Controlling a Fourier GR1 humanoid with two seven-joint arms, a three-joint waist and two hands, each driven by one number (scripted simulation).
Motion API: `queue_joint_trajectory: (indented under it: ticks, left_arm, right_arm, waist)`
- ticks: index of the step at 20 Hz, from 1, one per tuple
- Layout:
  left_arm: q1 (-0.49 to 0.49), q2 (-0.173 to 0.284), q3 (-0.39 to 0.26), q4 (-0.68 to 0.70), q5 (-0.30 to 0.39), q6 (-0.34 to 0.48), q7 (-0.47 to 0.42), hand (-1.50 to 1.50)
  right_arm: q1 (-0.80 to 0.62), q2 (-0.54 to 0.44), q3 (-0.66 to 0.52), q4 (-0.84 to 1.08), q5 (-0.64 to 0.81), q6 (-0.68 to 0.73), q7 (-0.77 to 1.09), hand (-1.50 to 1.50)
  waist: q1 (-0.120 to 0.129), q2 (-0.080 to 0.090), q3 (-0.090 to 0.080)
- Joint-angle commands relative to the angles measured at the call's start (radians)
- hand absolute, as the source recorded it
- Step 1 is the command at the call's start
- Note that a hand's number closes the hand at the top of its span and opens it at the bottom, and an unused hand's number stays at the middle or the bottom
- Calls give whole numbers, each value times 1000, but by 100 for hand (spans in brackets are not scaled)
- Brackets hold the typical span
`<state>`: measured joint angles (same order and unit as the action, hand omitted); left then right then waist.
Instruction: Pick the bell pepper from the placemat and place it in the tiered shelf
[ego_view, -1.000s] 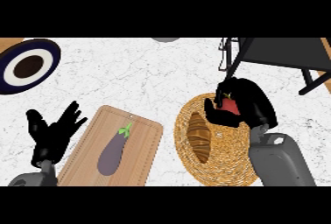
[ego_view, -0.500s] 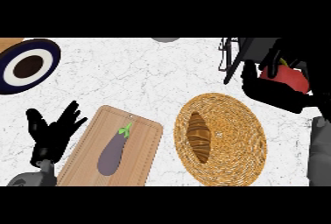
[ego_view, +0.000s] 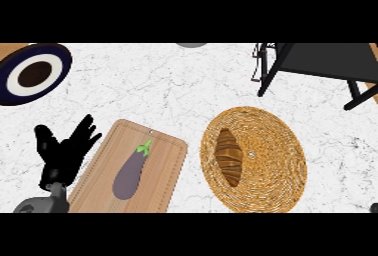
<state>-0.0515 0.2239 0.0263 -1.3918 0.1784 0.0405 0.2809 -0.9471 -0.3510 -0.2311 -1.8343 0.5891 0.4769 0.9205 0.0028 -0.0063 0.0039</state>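
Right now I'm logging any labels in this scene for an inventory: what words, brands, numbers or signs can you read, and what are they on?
None: no readable text shows in the head view.
The wooden cutting board, eggplant, woven placemat, dark-rimmed plate, black shelf and marble counter carry no words, numbers or logos.
The left hand bears no marking either.

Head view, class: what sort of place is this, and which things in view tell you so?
Most likely a kitchen counter. The pale marbled counter top carries a wooden cutting board with an eggplant on it, a croissant on a woven placemat, and a dark-rimmed plate.
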Motion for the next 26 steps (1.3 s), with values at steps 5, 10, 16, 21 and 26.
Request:
queue_joint_trajectory:
  ticks: [5, 10, 16, 21, 26]
  left_arm:
    - [0, -5, 2, 45, -15, -7, 8, 0]
    - [-5, -5, -3, 52, -20, -25, -2, 0]
    - [27, -16, 12, 39, -1, -39, -18, 0]
    - [28, 0, 16, 0, 0, -40, 30, 0]
    - [-27, -14, 23, 81, -17, -44, -25, 0]
  right_arm:
    - [-165, -151, -108, 345, 10, -52, -108, 150]
    - [-248, -253, -119, 600, 26, -82, -271, 150]
    - [-227, -277, -69, 744, 34, -69, -413, 150]
    - [-303, -352, -68, 956, 82, -120, -539, 150]
    - [-351, -307, -46, 1105, 127, -244, -613, 150]
  waist:
    - [9, 10, -4]
    - [19, 14, -4]
    - [15, 12, -4]
    - [30, 16, -4]
    - [30, 19, -5]
